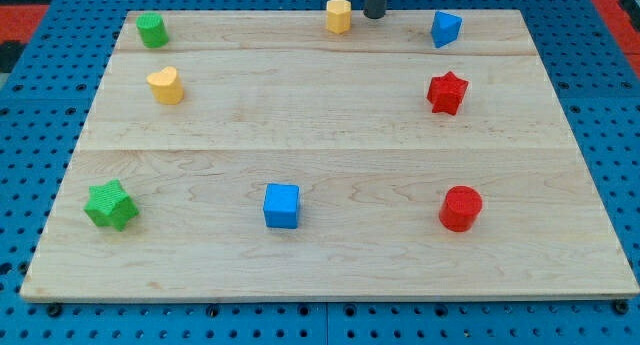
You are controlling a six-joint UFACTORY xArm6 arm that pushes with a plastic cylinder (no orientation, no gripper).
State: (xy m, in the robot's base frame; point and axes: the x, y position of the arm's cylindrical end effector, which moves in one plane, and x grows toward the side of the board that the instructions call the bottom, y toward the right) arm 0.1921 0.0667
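Rod enters from the view's top edge, approx. vertical, long axis running 12-to-6 in the view; my tip sits at the 12 o'clock rim of the wooden worktop, apart from all blocks. No hand fitted: rod end only, so nothing opens or shuts and nothing is held. Nearest block is the yellow hexagonal block, just beside the tip at its 9 o'clock, a narrow gap visible, no contact. Blue angular block lies near, at the tip's 3–4 o'clock. Red star block sits below that, toward 5 o'clock. Green cylinder is at the board's far 10 o'clock corner, w/ yellow heart-like block just under it at its 6 o'clock. Bottom row, left to right: green star block at the board's 8 o'clock, blue cube near 6 o'clock, red cylinder toward 4–5 o'clock; all well apart from one another and from the tip. Board rests on a blue perforated base. No brands, labels or legible writing on any item.
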